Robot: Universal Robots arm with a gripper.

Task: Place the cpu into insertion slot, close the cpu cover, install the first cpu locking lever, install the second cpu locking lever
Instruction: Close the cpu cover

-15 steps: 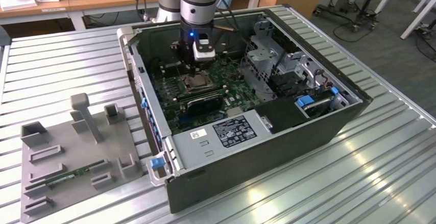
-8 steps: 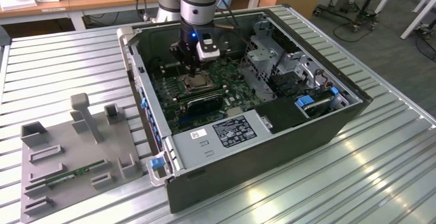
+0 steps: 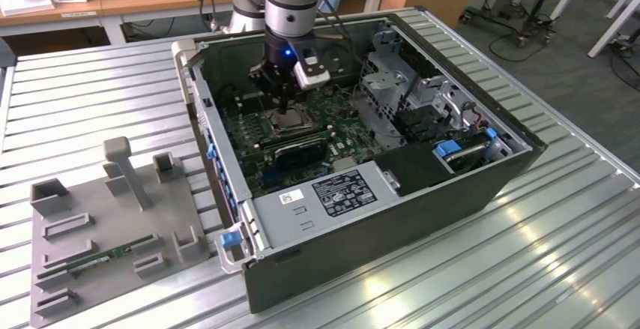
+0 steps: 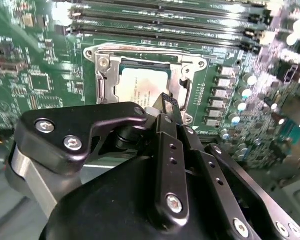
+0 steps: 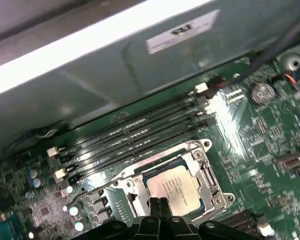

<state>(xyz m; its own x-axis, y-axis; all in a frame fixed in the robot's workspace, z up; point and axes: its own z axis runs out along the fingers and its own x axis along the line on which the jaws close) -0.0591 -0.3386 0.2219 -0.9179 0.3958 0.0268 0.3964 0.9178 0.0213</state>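
Two steps look done: the small square silvery-tan cpu (image 5: 175,182) sits in the square black insertion slot (image 3: 287,121), and the thin silver cpu cover (image 5: 210,172) lies flat around it. I judge the first locking lever to be the step in hand: a thin wire lever (image 5: 95,187) appears unlatched beside the socket. My tool (image 5: 158,205) is closed on nothing, its tips at the cover's edge. Latching calls for a steady downward press. In the exterior view, long black memory slots (image 3: 295,149) crowd the socket at 6 o'clock and a grey metal drive cage (image 3: 400,97) at 3 o'clock.

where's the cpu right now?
In both wrist views the cpu sits in the insertion slot, beside the memory slots, right at the gripper.
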